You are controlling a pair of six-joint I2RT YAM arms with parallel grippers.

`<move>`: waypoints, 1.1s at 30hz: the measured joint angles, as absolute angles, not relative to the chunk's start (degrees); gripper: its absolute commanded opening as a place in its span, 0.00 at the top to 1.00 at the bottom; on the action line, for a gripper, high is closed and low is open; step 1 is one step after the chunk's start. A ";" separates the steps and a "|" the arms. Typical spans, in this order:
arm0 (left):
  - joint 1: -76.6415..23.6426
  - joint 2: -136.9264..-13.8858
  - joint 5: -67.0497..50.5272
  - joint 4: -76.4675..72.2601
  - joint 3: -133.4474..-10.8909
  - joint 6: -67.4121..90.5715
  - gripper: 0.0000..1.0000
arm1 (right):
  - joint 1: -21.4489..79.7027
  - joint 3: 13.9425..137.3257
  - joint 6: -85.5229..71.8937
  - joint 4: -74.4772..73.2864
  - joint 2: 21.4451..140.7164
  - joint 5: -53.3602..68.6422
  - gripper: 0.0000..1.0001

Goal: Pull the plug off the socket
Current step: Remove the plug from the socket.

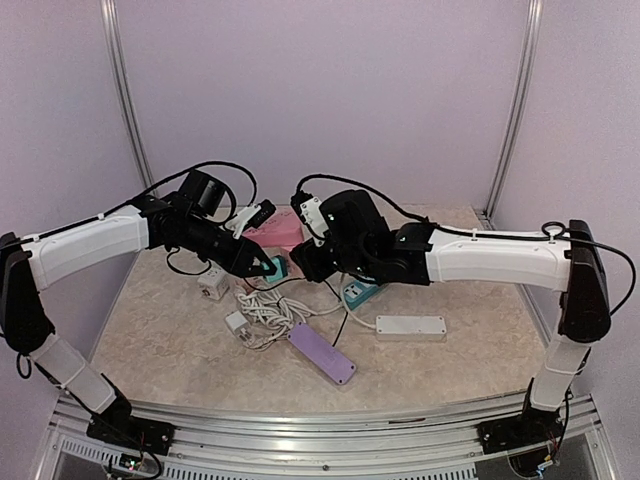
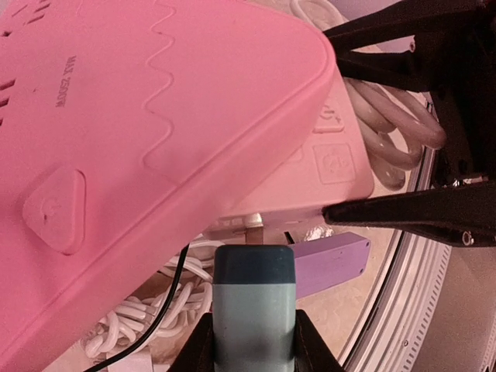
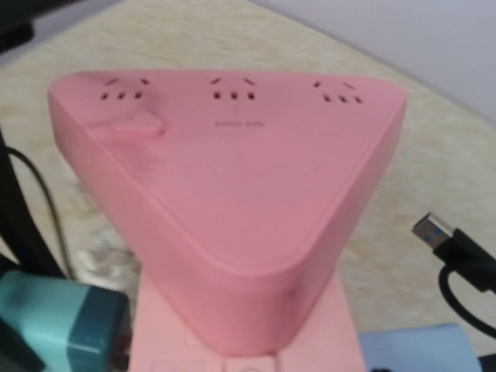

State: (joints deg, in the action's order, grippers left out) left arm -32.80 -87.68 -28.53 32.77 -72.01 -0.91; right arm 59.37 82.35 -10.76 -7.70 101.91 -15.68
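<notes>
The socket is a pink, triangular power block (image 1: pixel 277 233) (image 2: pixel 155 132) (image 3: pixel 232 178), held up off the table in the middle. A teal plug (image 1: pixel 270 268) (image 2: pixel 254 306) (image 3: pixel 58 322) sits at its side. A short metal prong (image 2: pixel 254 223) shows in the narrow gap between plug and block. My left gripper (image 1: pixel 255 264) (image 2: pixel 254 329) is shut on the plug, a black finger on each flank. My right gripper (image 1: pixel 302 262) is shut on the socket's lower part. Its black fingers (image 2: pixel 403 213) clamp that part from both sides. The right wrist view does not show them.
On the table below lie a purple power strip (image 1: pixel 322 352) (image 2: pixel 333 260), a white power strip (image 1: pixel 410 326), a white cube adapter (image 1: pixel 212 283), a teal box (image 1: pixel 360 292) and a tangle of white cable (image 1: pixel 268 310). A black USB lead (image 3: pixel 446 236) hangs to the right.
</notes>
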 measured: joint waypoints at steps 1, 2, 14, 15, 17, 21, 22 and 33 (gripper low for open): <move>-32.58 -87.68 -28.42 33.04 -72.01 -0.89 1.00 | 60.31 84.16 -9.63 -9.26 103.00 -18.31 1.00; -32.38 -87.68 -28.29 33.21 -72.01 -0.89 1.00 | 60.99 85.43 -8.84 -10.17 103.90 -20.21 1.00; -31.92 -87.68 -27.38 34.02 -72.01 -0.91 1.00 | 63.57 89.19 -6.87 -12.19 106.98 -28.05 1.00; -31.92 -87.68 -27.35 34.04 -72.01 -0.91 1.00 | 63.55 89.08 -7.07 -12.05 106.96 -27.99 1.00; -31.92 -87.68 -27.20 34.09 -72.01 -0.91 1.00 | 63.31 88.29 -7.84 -11.22 106.74 -27.57 1.00; -31.94 -87.68 -27.35 33.71 -72.01 -0.89 1.00 | 61.95 86.00 -11.03 -9.52 105.32 -25.78 1.00; -31.94 -87.66 -27.53 33.45 -72.01 -0.73 1.00 | 61.58 85.65 -11.99 -9.45 105.01 -25.47 1.00; -30.39 -87.55 -24.32 32.14 -72.01 0.84 1.00 | 58.41 82.43 -17.08 -12.27 101.93 -27.40 1.00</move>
